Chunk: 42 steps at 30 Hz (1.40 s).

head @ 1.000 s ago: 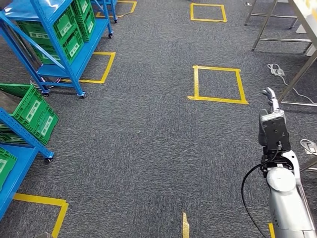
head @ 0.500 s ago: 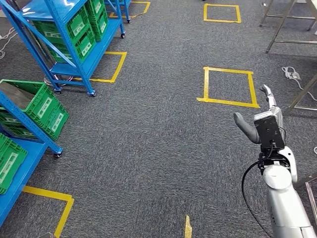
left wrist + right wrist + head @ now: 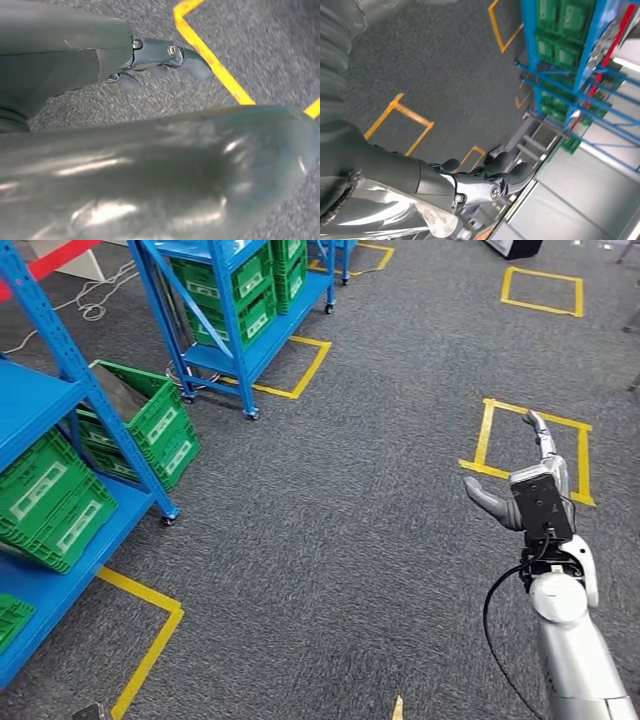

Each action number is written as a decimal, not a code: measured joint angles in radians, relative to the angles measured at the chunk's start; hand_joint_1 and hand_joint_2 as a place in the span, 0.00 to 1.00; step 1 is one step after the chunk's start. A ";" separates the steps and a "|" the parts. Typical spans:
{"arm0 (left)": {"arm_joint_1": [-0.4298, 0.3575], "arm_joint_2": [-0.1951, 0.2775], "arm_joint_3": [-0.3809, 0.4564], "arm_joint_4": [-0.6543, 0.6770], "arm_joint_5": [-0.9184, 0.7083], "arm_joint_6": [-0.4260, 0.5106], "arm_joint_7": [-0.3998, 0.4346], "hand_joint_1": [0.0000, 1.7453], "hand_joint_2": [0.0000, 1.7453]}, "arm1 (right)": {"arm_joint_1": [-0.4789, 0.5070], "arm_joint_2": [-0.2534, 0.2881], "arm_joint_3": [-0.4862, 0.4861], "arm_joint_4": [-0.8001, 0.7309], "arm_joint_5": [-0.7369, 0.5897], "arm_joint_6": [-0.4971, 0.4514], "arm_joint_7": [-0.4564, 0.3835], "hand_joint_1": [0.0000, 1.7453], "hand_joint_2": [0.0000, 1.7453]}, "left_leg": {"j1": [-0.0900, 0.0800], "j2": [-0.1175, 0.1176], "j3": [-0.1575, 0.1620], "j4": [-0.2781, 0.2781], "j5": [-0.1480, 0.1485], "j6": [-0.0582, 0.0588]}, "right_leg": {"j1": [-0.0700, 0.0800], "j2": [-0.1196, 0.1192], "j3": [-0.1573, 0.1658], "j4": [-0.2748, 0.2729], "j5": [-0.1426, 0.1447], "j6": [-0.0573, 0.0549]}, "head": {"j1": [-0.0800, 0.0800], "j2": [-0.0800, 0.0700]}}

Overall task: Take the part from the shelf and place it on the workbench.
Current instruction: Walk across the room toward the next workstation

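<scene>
Blue shelving (image 3: 68, 380) rises at my left, carrying slanted green bins (image 3: 53, 495). One tilted green bin (image 3: 147, 420) has a grey inside; I cannot tell which part lies in it. A second blue shelf (image 3: 226, 300) with green bins stands farther back. Low at the right, my right hand (image 3: 528, 475) hangs open over the carpet, thumb spread, holding nothing. The right wrist view has its fingers (image 3: 501, 175) bare against the carpet and grey metal frames. My left hand (image 3: 113, 60) is open above the carpet, fingers (image 3: 170, 52) stretched out with nothing in them.
Grey carpet covers the floor, marked with yellow tape squares (image 3: 483, 435) ahead of my right hand and another (image 3: 151, 640) by the near shelf. The shelves stand on castors (image 3: 167, 516). A coiled cable (image 3: 90, 310) lies behind the near shelf.
The whole picture has shifted: the camera has turned left, so the shelves are larger and nearer and the steel bench legs have left the frame. My right hand's thumb has spread into view.
</scene>
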 joint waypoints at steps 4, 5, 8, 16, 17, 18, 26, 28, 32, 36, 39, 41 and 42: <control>-0.001 0.001 0.000 0.000 -0.006 0.000 0.000 0.00 0.00 | -0.002 0.002 0.004 0.001 0.004 0.000 -0.004 0.00 1.00 | 0.004 -0.046 -0.017 0.005 0.006 -0.023 | -0.003 0.023 0.046 -0.083 0.011 -0.018 | -0.001 0.000; 0.000 0.002 0.000 0.000 -0.007 0.000 0.001 0.00 0.00 | -0.003 0.004 0.006 0.001 0.004 0.000 -0.007 0.00 1.00 | 0.004 -0.045 -0.020 0.007 0.004 -0.028 | -0.003 0.012 0.048 -0.086 0.012 -0.024 | -0.001 0.000; -0.006 0.002 0.000 0.000 -0.012 0.001 0.003 0.00 0.00 | -0.007 0.013 0.010 0.000 -0.003 0.000 -0.024 0.00 1.00 | 0.002 0.033 -0.066 0.110 -0.058 -0.044 | -0.003 -0.029 0.057 -0.093 0.011 -0.044 | -0.011 0.000; -0.024 0.003 -0.006 0.000 -0.027 0.001 0.014 0.00 0.00 | -0.028 0.052 0.038 0.016 -0.031 0.021 -0.062 0.00 1.00 | -0.004 0.145 -0.035 0.054 0.001 -0.036 | 0.009 -0.130 0.077 -0.092 -0.009 -0.044 | -0.014 0.000; -0.028 0.003 -0.007 0.000 -0.027 0.002 0.015 0.00 0.00 | -0.035 0.056 0.043 0.018 -0.031 0.021 -0.063 0.00 1.00 | -0.009 0.162 -0.020 0.019 0.007 -0.030 | 0.012 -0.141 0.078 -0.091 -0.012 -0.040 | -0.013 0.000; -0.032 0.004 -0.007 0.000 -0.027 0.002 0.015 0.00 0.00 | -0.040 0.059 0.049 0.020 -0.031 0.022 -0.064 0.00 1.00 | -0.013 0.165 -0.018 0.008 0.003 -0.027 | 0.015 -0.153 0.079 -0.092 -0.014 -0.036 | -0.012 0.000; -0.039 0.006 -0.008 0.000 -0.019 0.004 0.015 0.00 0.00 | -0.061 0.068 0.077 0.030 -0.028 0.030 -0.070 0.00 1.00 | 0.005 0.062 -0.010 -0.012 0.012 -0.001 | 0.007 -0.046 -0.061 0.177 -0.135 -0.009 | 0.003 0.000; -0.036 0.006 -0.008 0.000 -0.017 0.004 0.015 0.00 0.00 | -0.058 0.068 0.080 0.032 -0.027 0.033 -0.073 0.00 1.00 | 0.006 0.031 -0.008 -0.010 0.011 -0.002 | 0.006 -0.041 -0.075 0.171 -0.098 -0.007 | 0.002 0.000; -0.037 0.006 -0.008 0.000 -0.016 0.004 0.015 0.00 0.00 | -0.058 0.068 0.085 0.032 -0.027 0.034 -0.077 0.00 1.00 | 0.009 -0.023 -0.012 0.002 0.004 -0.018 | -0.007 0.027 0.027 -0.061 0.014 -0.007 | 0.002 0.000; -0.027 0.010 -0.007 0.000 -0.015 0.006 0.015 0.00 0.00 | -0.056 0.069 0.090 0.032 -0.028 0.035 -0.081 0.00 1.00 | 0.011 -0.046 -0.027 0.009 0.005 -0.041 | -0.006 0.007 0.044 -0.083 0.012 -0.023 | 0.000 0.000; -0.028 0.009 -0.008 0.001 -0.015 0.009 0.015 0.00 0.00 | -0.056 0.069 0.094 0.032 -0.031 0.041 -0.088 0.00 1.00 | 0.008 0.042 -0.079 0.126 -0.060 -0.056 | -0.007 -0.034 0.054 -0.088 0.009 -0.041 | -0.014 0.000; -0.028 0.009 -0.008 0.001 -0.015 0.009 0.015 0.00 0.00 | -0.055 0.069 0.096 0.032 -0.035 0.047 -0.091 0.00 1.00 | 0.013 0.074 -0.140 0.252 -0.108 -0.061 | -0.003 -0.062 0.057 -0.088 0.004 -0.047 | -0.017 0.000; -0.027 0.008 -0.008 0.001 -0.015 0.009 0.015 0.00 0.00 | -0.054 0.069 0.097 0.032 -0.036 0.050 -0.093 0.00 1.00 | 0.015 0.078 -0.154 0.280 -0.109 -0.063 | -0.003 -0.075 0.059 -0.088 0.002 -0.048 | -0.017 0.000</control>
